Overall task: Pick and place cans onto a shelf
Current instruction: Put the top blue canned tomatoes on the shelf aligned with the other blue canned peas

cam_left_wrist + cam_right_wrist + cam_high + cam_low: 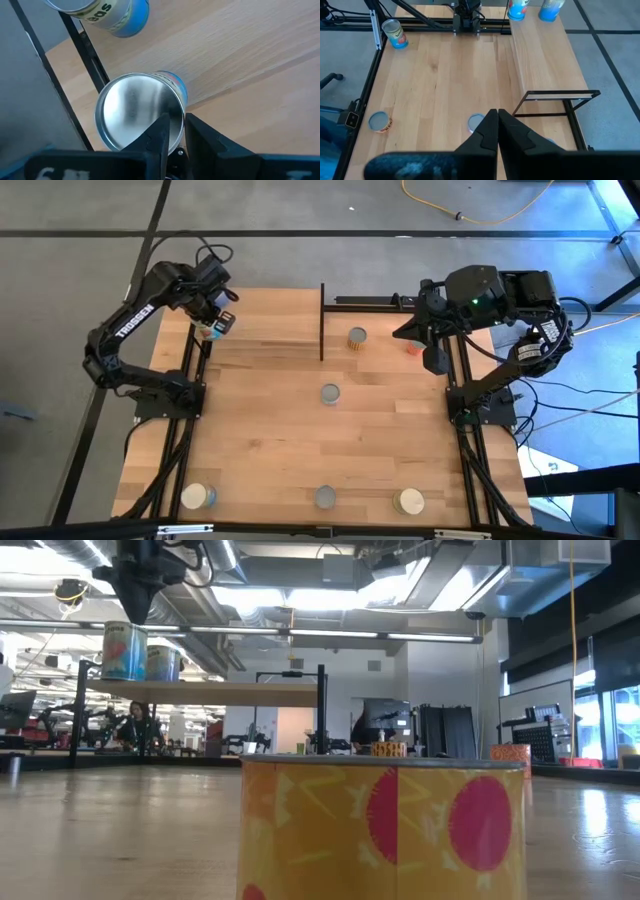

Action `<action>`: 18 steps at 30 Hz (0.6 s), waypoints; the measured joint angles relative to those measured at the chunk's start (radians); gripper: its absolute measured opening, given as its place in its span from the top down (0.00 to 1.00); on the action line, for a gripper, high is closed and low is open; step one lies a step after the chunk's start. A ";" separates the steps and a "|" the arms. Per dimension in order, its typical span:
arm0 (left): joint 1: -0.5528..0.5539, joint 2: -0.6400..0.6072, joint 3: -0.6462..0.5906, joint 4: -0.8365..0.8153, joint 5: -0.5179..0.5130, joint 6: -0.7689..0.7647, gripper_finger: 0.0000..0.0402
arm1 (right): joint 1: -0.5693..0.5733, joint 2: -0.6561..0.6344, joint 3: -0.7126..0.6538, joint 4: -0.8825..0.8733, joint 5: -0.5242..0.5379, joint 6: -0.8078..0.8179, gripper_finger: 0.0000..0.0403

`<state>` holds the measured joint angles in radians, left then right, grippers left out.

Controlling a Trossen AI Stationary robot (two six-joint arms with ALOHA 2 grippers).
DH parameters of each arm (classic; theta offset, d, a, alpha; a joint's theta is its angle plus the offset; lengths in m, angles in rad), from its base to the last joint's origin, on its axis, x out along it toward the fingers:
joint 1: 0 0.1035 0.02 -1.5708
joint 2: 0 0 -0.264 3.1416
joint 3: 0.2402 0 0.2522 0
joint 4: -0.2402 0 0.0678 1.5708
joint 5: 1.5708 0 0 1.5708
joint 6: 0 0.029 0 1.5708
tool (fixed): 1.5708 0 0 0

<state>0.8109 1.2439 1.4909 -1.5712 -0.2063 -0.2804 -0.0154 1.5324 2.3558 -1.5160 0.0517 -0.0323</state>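
Two of the cans stand on the shelf [270, 330] at its left end: a silver-topped can [135, 110] directly beneath the left gripper [174, 122], and a blue-labelled can [112, 12] just beside it. The left gripper hangs over the silver top with its fingers drawn nearly together, gripping nothing. The right gripper [497, 114] waits at the table's far right edge, fingers pressed closed and empty.

Six cans remain on the tabletop [270, 450]. These are a gold-sided can [357, 337] beyond the shelf's black post [322, 320], a reddish can [413, 345] near the right arm, a grey-topped can [330, 393] at mid-table, and three along the near edge: a cream-topped can [197, 497], a grey can [325, 497] and a yellow can [409, 501]. By this count the job looks about a quarter done.
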 joint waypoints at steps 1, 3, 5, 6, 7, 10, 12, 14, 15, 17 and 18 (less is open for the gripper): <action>0.000 -0.002 0.007 -0.001 0.006 -0.001 0.86 | 0.000 0.002 0.000 0.002 0.000 -0.002 0.97; 0.000 -0.008 0.034 0.001 0.021 -0.001 0.86 | 0.000 0.004 0.000 0.002 0.000 -0.002 0.97; 0.000 -0.015 0.077 0.000 0.041 -0.001 0.86 | 0.000 0.008 0.000 0.002 0.000 -0.002 0.97; 0.000 -0.016 0.099 0.000 0.058 0.002 0.86 | 0.000 0.009 0.000 0.002 0.000 -0.002 0.97; -0.002 -0.016 0.121 0.000 0.076 0.001 0.86 | 0.000 0.011 0.000 0.002 0.000 -0.003 0.97; -0.022 -0.015 0.171 0.001 0.122 -0.011 0.87 | 0.000 0.018 0.000 0.002 0.000 -0.003 0.97; -0.044 -0.015 0.192 0.001 0.148 -0.047 0.88 | 0.000 0.020 0.000 0.002 0.000 -0.003 0.97; -0.071 -0.015 0.198 0.001 0.160 -0.056 0.91 | 0.000 0.020 0.000 0.002 0.000 -0.003 0.97; -0.086 -0.015 0.198 0.000 0.167 -0.056 0.92 | 0.000 0.019 0.000 0.001 0.000 -0.003 0.97; -0.121 -0.015 0.198 0.000 0.176 -0.063 0.96 | 0.000 0.019 0.000 0.001 0.000 -0.003 0.97; -0.138 -0.015 0.198 0.000 0.183 -0.076 0.98 | 0.000 0.019 0.000 0.001 0.000 -0.003 0.97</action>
<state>0.6729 1.2293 1.6894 -1.5707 -0.0234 -0.3564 -0.0154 1.5517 2.3558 -1.5146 0.0517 -0.0350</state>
